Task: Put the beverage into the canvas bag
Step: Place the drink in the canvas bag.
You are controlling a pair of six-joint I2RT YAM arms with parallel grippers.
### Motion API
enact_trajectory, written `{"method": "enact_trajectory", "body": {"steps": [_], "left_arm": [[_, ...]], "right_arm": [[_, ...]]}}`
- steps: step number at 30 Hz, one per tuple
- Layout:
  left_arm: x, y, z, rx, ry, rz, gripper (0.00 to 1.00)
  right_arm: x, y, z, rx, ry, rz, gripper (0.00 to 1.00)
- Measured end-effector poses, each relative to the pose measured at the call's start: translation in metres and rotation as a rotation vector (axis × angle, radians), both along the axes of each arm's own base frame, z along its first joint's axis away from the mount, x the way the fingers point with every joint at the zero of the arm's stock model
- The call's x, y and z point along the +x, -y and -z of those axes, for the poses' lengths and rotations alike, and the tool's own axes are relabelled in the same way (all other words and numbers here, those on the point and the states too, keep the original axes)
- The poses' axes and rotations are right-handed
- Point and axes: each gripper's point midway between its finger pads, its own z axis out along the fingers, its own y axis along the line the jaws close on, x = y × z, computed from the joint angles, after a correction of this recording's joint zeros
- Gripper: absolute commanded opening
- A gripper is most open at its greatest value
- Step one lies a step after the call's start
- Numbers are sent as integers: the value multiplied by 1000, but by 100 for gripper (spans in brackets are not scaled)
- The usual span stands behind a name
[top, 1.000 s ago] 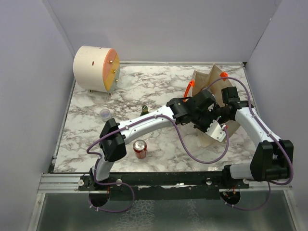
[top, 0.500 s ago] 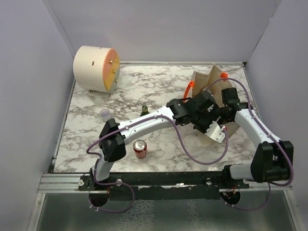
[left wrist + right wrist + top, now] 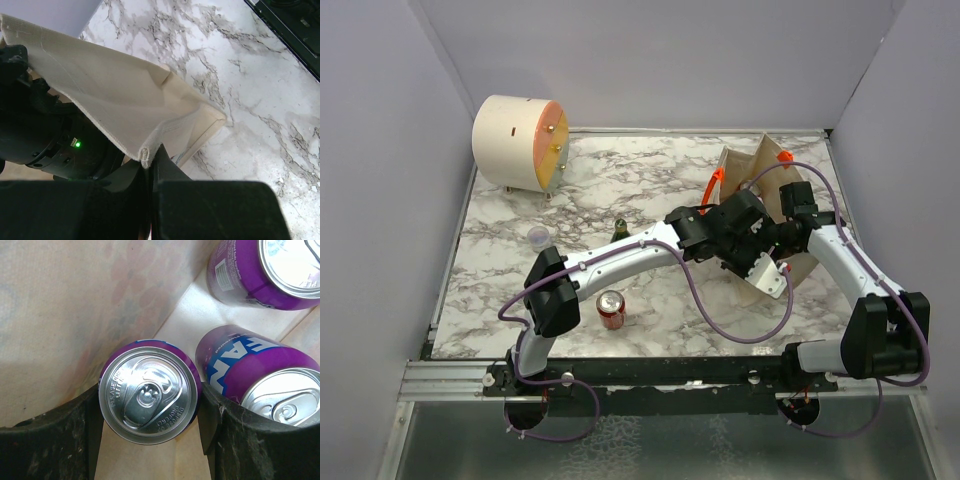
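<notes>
The canvas bag (image 3: 748, 168) stands open-mouthed on the marbled table (image 3: 620, 180), and both arms meet at it. The left gripper (image 3: 150, 161) is pinched tight on the hem of the bag's rim, its two dark fingers closed with only the cloth edge between them, the beige panel stretching away from the pinch. The right gripper (image 3: 150, 402) reaches down inside the bag, jaws partly spread and closed around a purple can (image 3: 146, 390) – one finger against each side of it. That can is upright with its silver top and pull tab facing the wrist camera, low in the bag beside the cloth wall. Two more purple cans lie inside the bag – one (image 3: 260, 385) tilted just beside the held can and against the right finger, the other (image 3: 265, 270) farther along the bag's floor. Outside the bag, well apart from it on its left, a red can (image 3: 611, 309) stands alone on the table. Farther off on that same side, a cream drum (image 3: 518, 142) with an orange face lies on its side.
</notes>
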Motion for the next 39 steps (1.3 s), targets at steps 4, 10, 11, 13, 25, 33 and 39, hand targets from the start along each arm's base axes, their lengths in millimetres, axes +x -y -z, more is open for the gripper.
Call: {"method": "enact_trajectory", "body": {"steps": [4,10,11,13,25,33,39], "left_arm": [[0,0,0,0,-3,-2,5],[0,0,0,1,-6,-4,5],[-1,-1,0,1,-6,-4,5],[-1,-1,-1,1,-8,-5,5],[-2,-3,-1,5,-12,-7,5],[-2,-3,1,6,-14,-6,5],[-3,-4,1,7,-14,-6,5]], "right_arm": [[-1,0,0,0,-1,1,49],[-3,0,-1,-1,-10,1,61],[-3,0,-2,-1,-13,1,62],[-4,0,-2,-1,-18,2,66],[3,-7,-28,47,-11,27,80],[10,-11,-44,71,11,33,80],[7,-11,-44,74,-7,45,79]]}}
